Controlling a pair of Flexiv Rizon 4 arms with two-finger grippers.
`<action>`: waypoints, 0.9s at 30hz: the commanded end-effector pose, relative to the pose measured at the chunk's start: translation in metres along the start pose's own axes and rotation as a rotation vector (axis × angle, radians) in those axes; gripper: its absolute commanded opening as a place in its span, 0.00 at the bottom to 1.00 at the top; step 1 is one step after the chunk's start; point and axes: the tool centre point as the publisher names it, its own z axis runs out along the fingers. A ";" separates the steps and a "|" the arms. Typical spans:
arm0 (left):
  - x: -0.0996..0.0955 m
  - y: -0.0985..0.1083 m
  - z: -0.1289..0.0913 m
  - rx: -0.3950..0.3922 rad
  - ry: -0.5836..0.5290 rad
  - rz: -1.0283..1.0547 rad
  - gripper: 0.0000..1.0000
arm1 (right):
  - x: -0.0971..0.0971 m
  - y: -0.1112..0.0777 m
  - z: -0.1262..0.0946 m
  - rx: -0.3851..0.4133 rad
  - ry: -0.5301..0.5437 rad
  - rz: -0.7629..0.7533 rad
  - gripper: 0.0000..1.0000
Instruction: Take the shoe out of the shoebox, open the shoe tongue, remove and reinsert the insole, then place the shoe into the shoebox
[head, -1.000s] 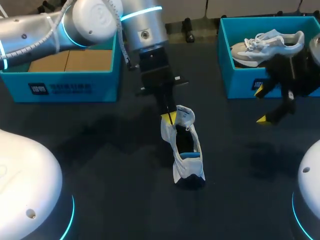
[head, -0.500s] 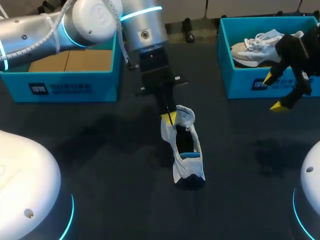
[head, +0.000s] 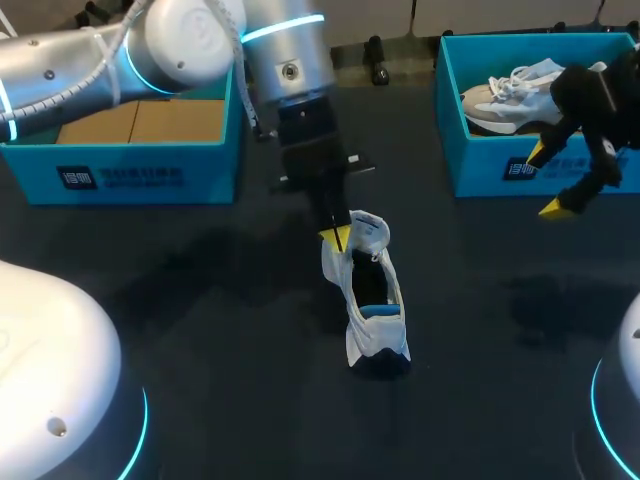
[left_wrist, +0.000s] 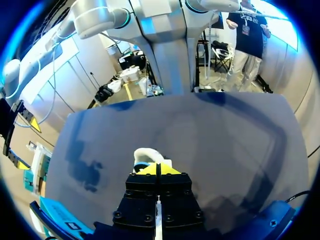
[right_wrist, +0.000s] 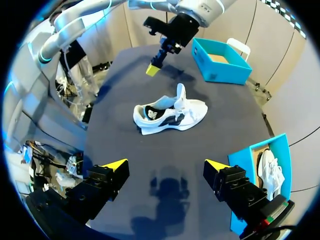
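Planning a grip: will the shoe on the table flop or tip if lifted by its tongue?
The shoe sits upright, low and wide, so a nudge would probably slide it, not tip it. Its raised tongue looks thin and soft, likely bending when pulled.

The left claw (left_wrist: 157, 169) hides part of the shoe (left_wrist: 143, 154).

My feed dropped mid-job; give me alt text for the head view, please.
A white shoe sits mid-table, the left gripper shut at its far end. The right gripper hangs open before the right shoebox, which holds a second shoe.
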 end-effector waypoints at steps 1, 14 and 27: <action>-0.001 0.004 0.001 -0.003 0.030 0.001 0.00 | 0.000 0.000 0.000 0.002 0.000 0.001 1.00; -0.006 0.018 0.021 -0.065 0.069 0.037 0.00 | 0.000 0.000 0.000 0.002 0.000 0.001 1.00; -0.012 0.031 0.053 -0.044 0.094 0.041 0.00 | 0.000 0.000 0.000 0.002 0.000 0.001 1.00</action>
